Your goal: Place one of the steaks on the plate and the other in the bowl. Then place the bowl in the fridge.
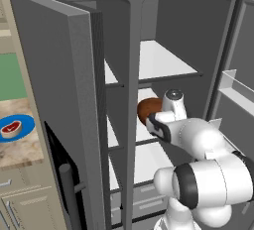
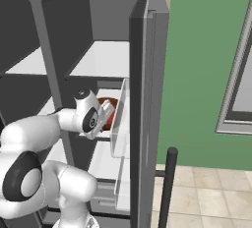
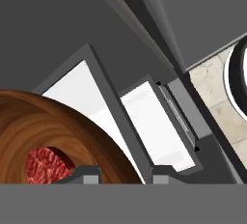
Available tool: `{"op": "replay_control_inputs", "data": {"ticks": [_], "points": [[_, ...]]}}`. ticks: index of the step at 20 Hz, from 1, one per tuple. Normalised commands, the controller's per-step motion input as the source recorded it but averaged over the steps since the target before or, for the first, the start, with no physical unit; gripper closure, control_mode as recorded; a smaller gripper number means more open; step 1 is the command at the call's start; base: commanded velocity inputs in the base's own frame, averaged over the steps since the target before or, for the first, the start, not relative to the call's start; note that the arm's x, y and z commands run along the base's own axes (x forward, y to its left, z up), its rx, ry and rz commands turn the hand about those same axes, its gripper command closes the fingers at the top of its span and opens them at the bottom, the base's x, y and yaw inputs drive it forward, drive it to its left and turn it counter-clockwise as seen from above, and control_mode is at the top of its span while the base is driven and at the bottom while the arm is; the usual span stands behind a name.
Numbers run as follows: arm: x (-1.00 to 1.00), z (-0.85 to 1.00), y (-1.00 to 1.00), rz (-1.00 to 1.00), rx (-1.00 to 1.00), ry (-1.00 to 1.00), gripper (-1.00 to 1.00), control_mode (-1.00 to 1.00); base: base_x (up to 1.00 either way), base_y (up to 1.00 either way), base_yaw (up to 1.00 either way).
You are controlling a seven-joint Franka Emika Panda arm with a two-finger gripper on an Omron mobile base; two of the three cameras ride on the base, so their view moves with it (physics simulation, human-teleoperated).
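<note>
The gripper (image 3: 120, 175) is open around the bowl's rim, one finger inside and one outside, it seems. The bowl sits inside the open fridge (image 1: 134, 35) on a middle shelf (image 1: 149, 162), with a red steak (image 3: 46, 166) in it. At 9 o'clock in the left base view, the plate (image 1: 27, 122) holds the other steak (image 1: 11, 128).

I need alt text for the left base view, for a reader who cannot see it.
The white robot arm reaches into the open grey fridge, its gripper open at the brown bowl, which rests on a white middle shelf. To the left, on the counter, a steak with a pale rim lies on the blue plate.
</note>
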Motion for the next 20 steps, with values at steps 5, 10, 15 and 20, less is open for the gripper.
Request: {"op": "replay_control_inputs", "data": {"ticks": [5, 10, 15, 20], "points": [[0.26, -0.27, 0.0, 0.0, 0.0, -0.1, 1.0, -1.0, 0.0, 0.0, 0.0], [0.19, -0.19, 0.0, 0.0, 0.0, -0.07, 1.0, -1.0, 0.0, 0.0, 0.0], [0.05, -0.02, 0.06, 0.0, 0.0, 0.0, 1.0, -1.0, 0.0, 0.0, 0.0], [0.24, 0.0, 0.1, 0.01, 0.0, 0.0, 1.0, -1.0, 0.0, 0.0, 0.0]]}}
